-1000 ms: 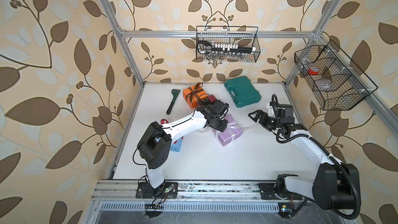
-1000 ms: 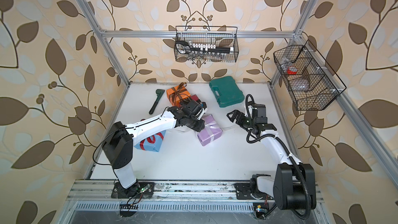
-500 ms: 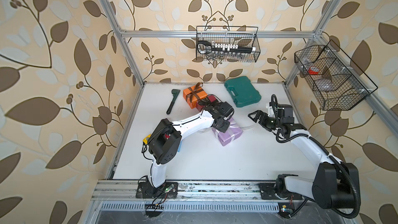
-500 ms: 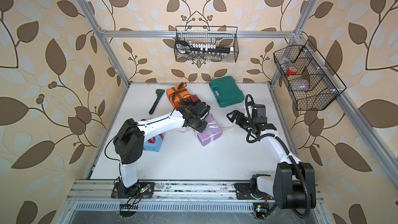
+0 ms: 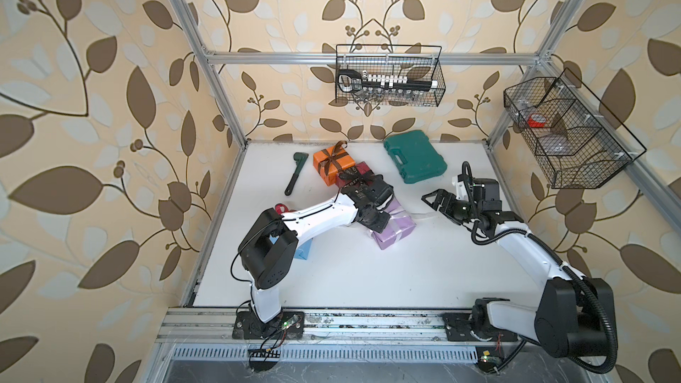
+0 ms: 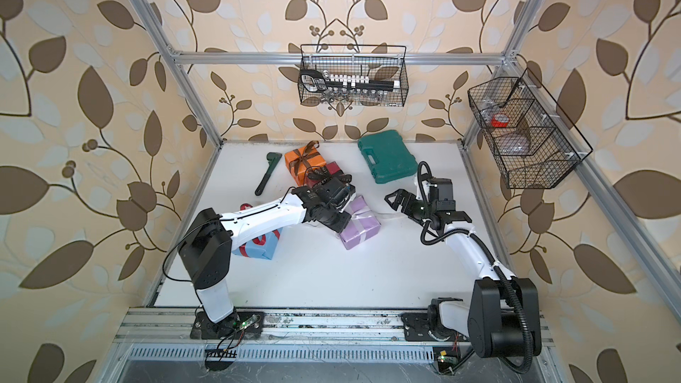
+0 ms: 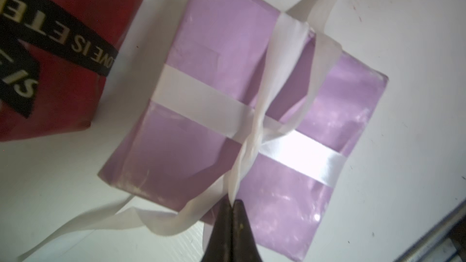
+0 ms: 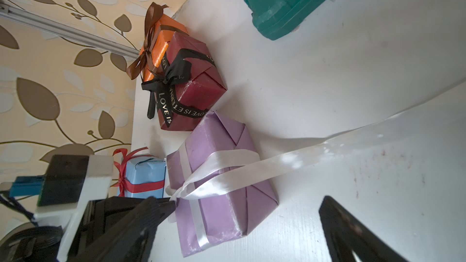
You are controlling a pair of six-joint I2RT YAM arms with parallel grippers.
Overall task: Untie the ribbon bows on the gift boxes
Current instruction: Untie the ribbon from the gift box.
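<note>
White worktop point(image 5: 368, 281) inside a leaf-wallpapered cell. Lilac box point(image 5: 387, 239) sits centre frame in both top views. Left gripper point(image 7: 232, 206) is at its left edge, tips pressed together on a strand of the white ribbon point(image 7: 285, 147), just off the knot.

Left wrist view: ribbon crossed on the box top, one loose loop toward upper right, a slack tail trailing off lower left. Can't tell whether the knot itself is undone. Top views hide the pinch point under the left wrist.

Right gripper point(image 5: 436, 206) is right of centre, spread wide, near the end of a long white tail lying flat on the worktop. Contact with the tail isn't readable. Right wrist view shows both of its fingers point(image 8: 353, 235), lower left and lower right, cut off by the frame edge.

Dark red box point(image 5: 363, 171) is just above the lilac one, black lettered bow point(image 8: 176, 81) tied; the left wrist covers part of it from above. Orange box point(image 5: 331, 163) is just beside it, upper left, brown bow point(image 5: 337, 147) tied.

Light blue box point(image 6: 267, 250) is mostly under the left arm, red ribbon point(image 6: 261, 239) partly visible. Its tied loops show clearly only in the right wrist view. Green tool case point(image 5: 414, 156) upper centre.
</note>
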